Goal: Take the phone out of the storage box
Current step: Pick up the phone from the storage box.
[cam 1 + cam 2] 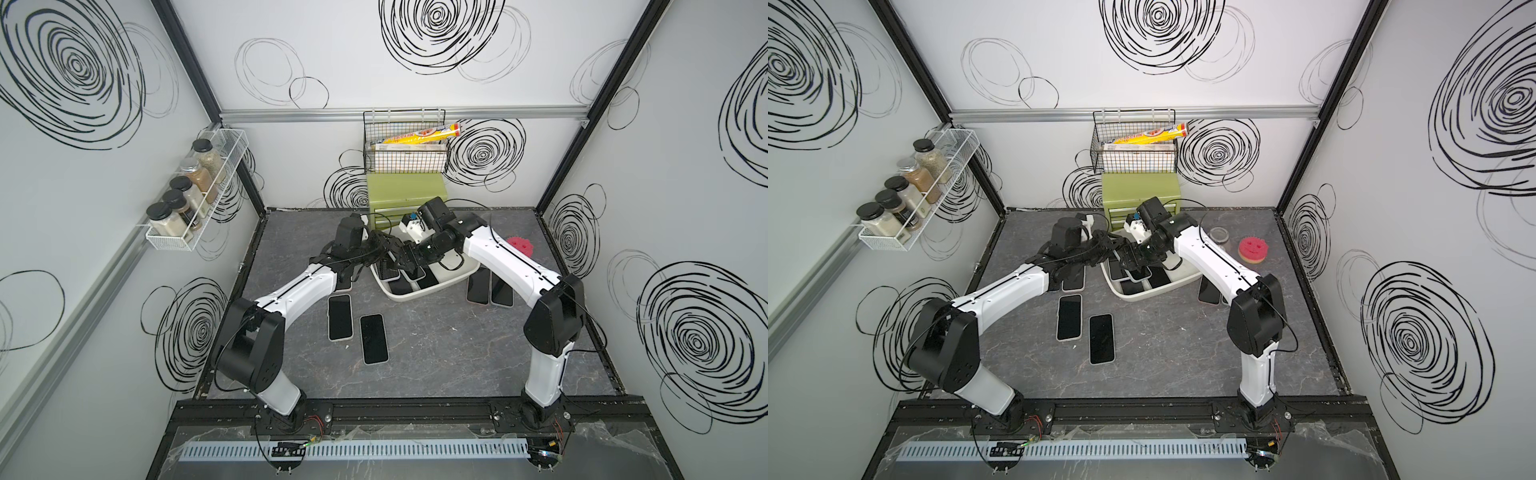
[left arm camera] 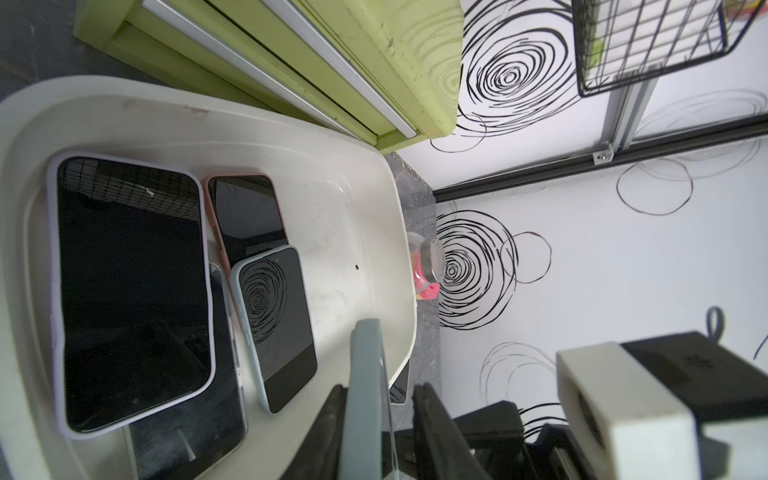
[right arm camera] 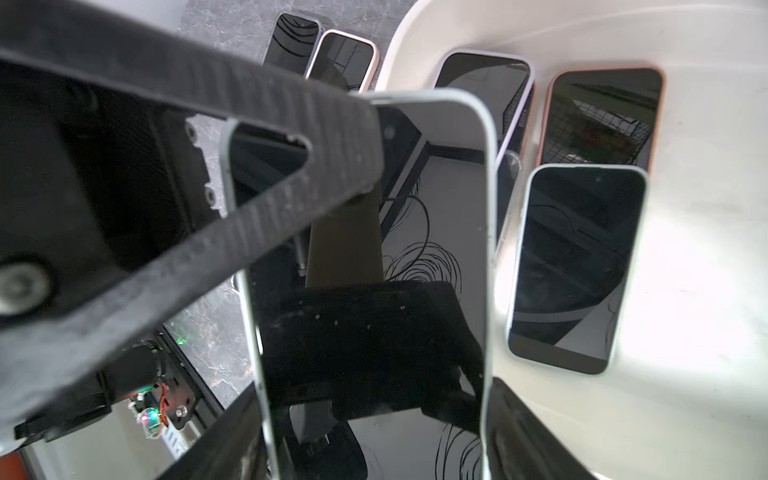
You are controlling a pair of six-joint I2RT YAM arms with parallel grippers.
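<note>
The off-white storage box (image 1: 415, 296) (image 1: 1142, 296) sits mid-table in front of the green chest. Both grippers meet over its left end. In the right wrist view my right gripper (image 3: 374, 415) is shut on the long edges of a pale blue-grey phone (image 3: 436, 208), lifted and tilted above the box floor. My left gripper (image 2: 380, 388) is closing on the same phone (image 2: 365, 374), seen edge-on, with one jaw on its back and the other close to its screen. Several other phones lie in the box, among them a lilac-cased one (image 2: 133, 291) and a pink-cased one (image 2: 249, 208).
Two phones (image 1: 340, 318) (image 1: 374, 338) lie on the table left of the box and two more (image 1: 478, 289) to its right. Behind stand the green drawer chest (image 1: 405, 193) and black wire basket (image 1: 405, 153). A red sponge (image 1: 1252, 249) and glass jar (image 1: 1220, 237) are at back right.
</note>
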